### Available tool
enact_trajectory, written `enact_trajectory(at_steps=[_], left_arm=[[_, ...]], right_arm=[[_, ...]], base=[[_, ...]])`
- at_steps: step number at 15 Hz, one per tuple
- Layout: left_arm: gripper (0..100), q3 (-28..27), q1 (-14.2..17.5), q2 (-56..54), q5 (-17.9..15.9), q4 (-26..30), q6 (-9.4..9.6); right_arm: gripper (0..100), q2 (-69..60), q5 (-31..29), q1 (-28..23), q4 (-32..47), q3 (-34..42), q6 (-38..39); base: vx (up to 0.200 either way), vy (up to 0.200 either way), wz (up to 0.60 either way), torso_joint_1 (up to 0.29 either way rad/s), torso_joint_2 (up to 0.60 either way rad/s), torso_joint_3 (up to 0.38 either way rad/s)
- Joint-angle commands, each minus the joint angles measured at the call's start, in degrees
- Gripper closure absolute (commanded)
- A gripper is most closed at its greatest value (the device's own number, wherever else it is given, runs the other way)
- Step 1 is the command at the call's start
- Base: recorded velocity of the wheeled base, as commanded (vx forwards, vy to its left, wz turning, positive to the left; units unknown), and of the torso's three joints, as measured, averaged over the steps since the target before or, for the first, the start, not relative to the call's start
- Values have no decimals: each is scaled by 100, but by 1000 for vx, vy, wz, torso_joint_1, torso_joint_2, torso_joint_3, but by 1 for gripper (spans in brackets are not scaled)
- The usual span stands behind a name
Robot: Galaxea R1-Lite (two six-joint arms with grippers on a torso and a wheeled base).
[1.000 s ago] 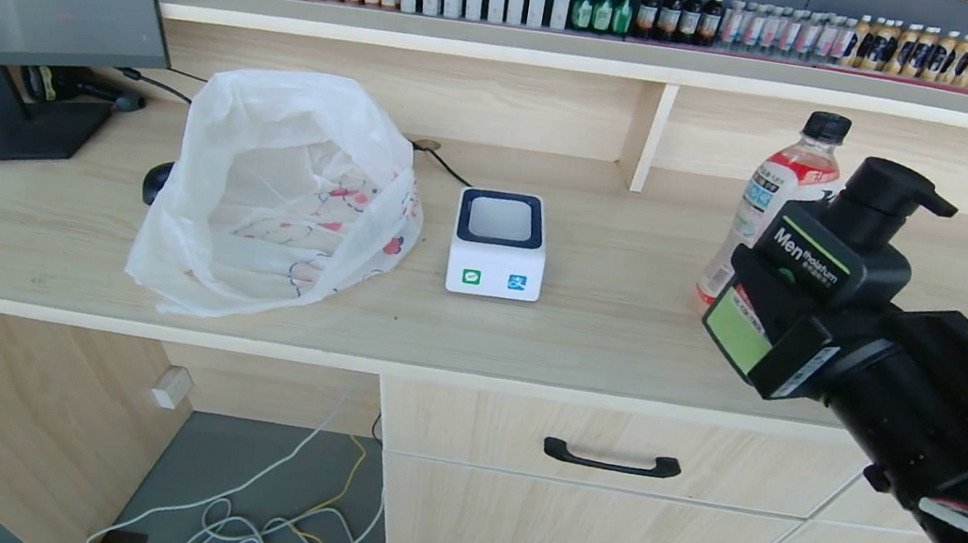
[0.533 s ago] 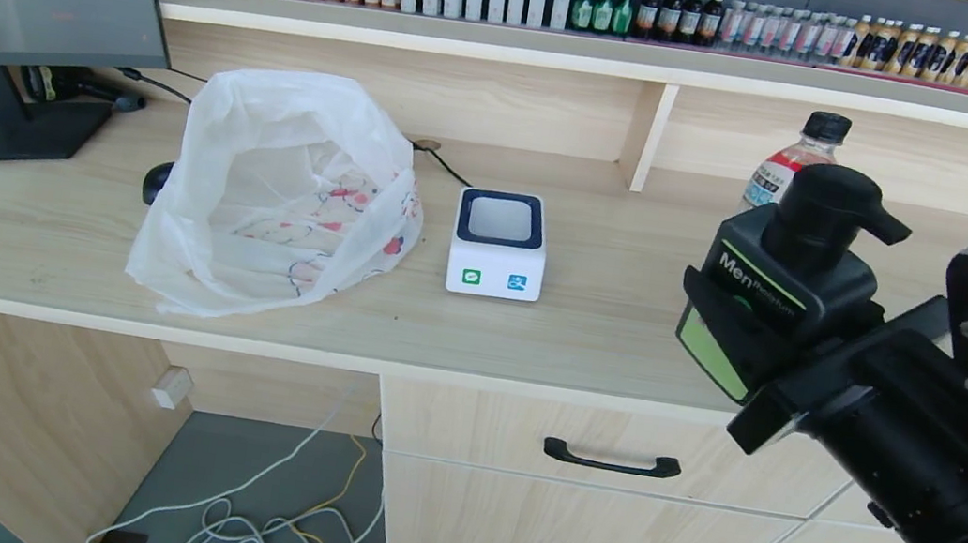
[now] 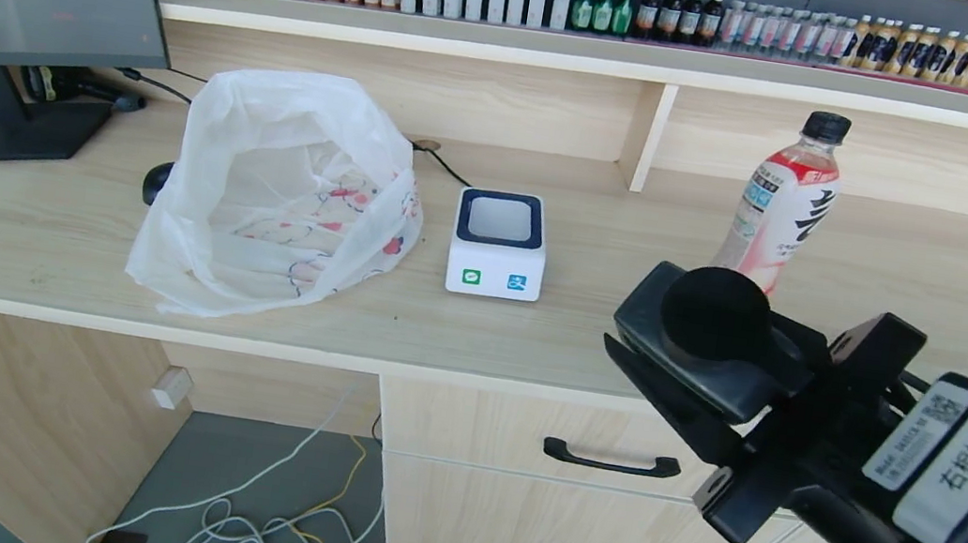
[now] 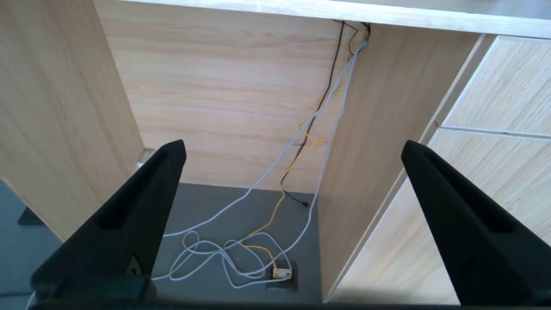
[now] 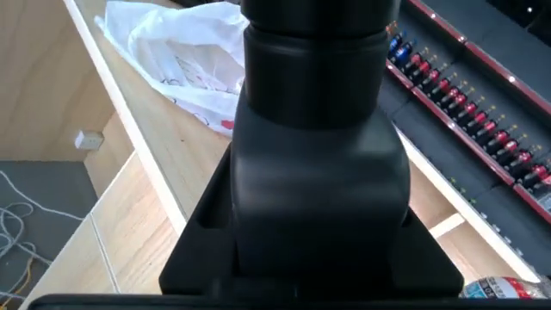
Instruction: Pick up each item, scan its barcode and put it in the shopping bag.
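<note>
Black pump bottle (image 3: 714, 318) sits pinched in the right claw (image 3: 720, 380) off the front edge of the counter (image 3: 70, 251), short of the scanner (image 3: 497, 243); left claw (image 4: 293, 151) hangs spread below; scanning and bagging seem undone; drink bottle (image 3: 781, 214) waits upright, shopping bag (image 3: 286, 196) open.

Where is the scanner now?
In the head view, the scanner sits on the counter, just right of the bag and left of the drink bottle.

Head looks down on counter (image 3: 587, 348); right wrist shares bag (image 3: 287, 187).
</note>
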Motion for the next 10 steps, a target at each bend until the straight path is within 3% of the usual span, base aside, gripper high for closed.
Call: enact_trajectory(at_steps=[1,10], left_arm=[[0,0,0,-2,4,-2,-1],[0,0,0,-2,4,-2,-1]], right_arm=[[100,154,107,18,22,-33,-246],[100,-163,335,36,5,-33,-2100]], base=[[0,0,0,0,0,0],[0,0,0,0,0,0]])
